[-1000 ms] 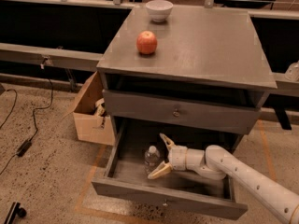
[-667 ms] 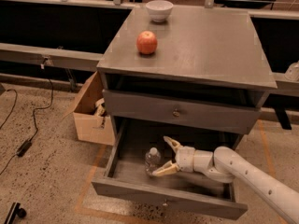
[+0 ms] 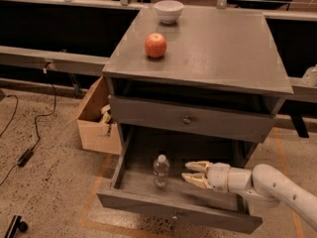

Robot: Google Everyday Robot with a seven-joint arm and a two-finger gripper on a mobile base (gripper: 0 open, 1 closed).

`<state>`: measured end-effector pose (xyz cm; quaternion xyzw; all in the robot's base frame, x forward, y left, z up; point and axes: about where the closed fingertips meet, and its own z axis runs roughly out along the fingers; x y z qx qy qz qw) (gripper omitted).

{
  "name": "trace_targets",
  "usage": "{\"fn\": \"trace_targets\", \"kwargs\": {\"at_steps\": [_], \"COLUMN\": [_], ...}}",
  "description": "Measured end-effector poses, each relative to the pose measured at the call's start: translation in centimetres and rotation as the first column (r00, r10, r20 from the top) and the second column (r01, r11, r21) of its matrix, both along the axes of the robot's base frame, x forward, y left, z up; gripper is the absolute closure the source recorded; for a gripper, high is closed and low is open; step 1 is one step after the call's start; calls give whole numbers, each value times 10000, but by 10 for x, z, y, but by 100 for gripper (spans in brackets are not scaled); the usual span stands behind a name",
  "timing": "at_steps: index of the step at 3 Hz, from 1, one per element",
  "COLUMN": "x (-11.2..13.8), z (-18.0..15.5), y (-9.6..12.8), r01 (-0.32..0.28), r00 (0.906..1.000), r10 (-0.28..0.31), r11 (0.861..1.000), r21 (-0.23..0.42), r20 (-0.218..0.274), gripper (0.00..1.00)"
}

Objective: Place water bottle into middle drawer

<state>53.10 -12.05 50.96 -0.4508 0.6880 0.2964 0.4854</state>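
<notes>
The water bottle (image 3: 160, 170) stands upright inside the open middle drawer (image 3: 173, 211), left of centre, white cap up. My gripper (image 3: 189, 171) reaches in from the right, inside the drawer, just right of the bottle. Its fingers (image 3: 197, 181) are spread apart and hold nothing; a small gap shows between them and the bottle. The grey drawer above (image 3: 190, 119) is shut, with its round knob in the middle.
A red apple (image 3: 155, 45) and a white bowl (image 3: 169, 10) sit on the cabinet top (image 3: 223, 53). An open cardboard box (image 3: 94, 120) stands on the floor left of the cabinet. A black cable (image 3: 34, 133) runs along the floor at left.
My gripper has drawn back to the right. The bottle stays upright in the drawer.
</notes>
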Motion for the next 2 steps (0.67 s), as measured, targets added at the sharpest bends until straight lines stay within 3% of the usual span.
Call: {"fn": "trace_targets", "kwargs": {"at_steps": [1, 2], "x": [-27, -36], "z": [30, 67], "y": [-57, -89], "r01": [776, 1401], "r00": [9965, 9898], "r10": [-805, -1380], "r11": [9906, 9880], "r21": [-1124, -649], "r20": [-207, 357], "gripper": [93, 100]}}
